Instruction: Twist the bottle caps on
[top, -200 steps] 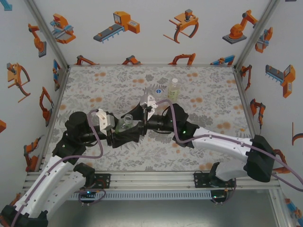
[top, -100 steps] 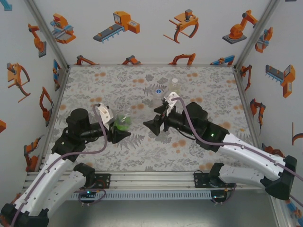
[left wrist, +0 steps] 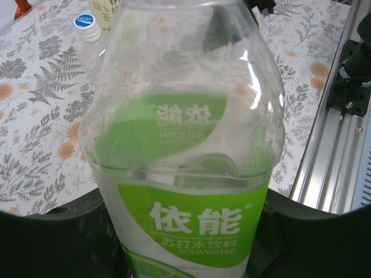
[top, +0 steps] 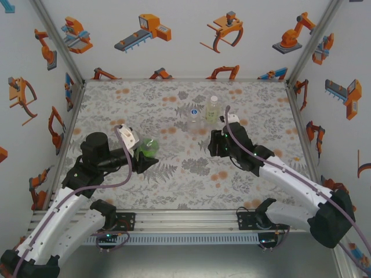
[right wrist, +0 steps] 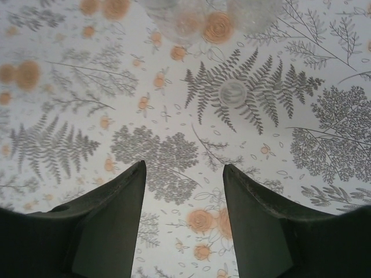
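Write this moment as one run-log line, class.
left tool: shut on green-label bottle | right tool: open, above table | white cap: lying ahead

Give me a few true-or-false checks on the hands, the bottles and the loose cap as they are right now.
1. The left hand grips the green-labelled bottle. True.
2. The right hand holds a cap. False: its fingers stand apart and empty; a white cap lies on the table ahead of them.
3. The pale yellow bottle and the colourless bottle stand upright, side by side. True.
4. The right hand touches the pale yellow bottle. False: it is apart from both standing bottles, on their near side.
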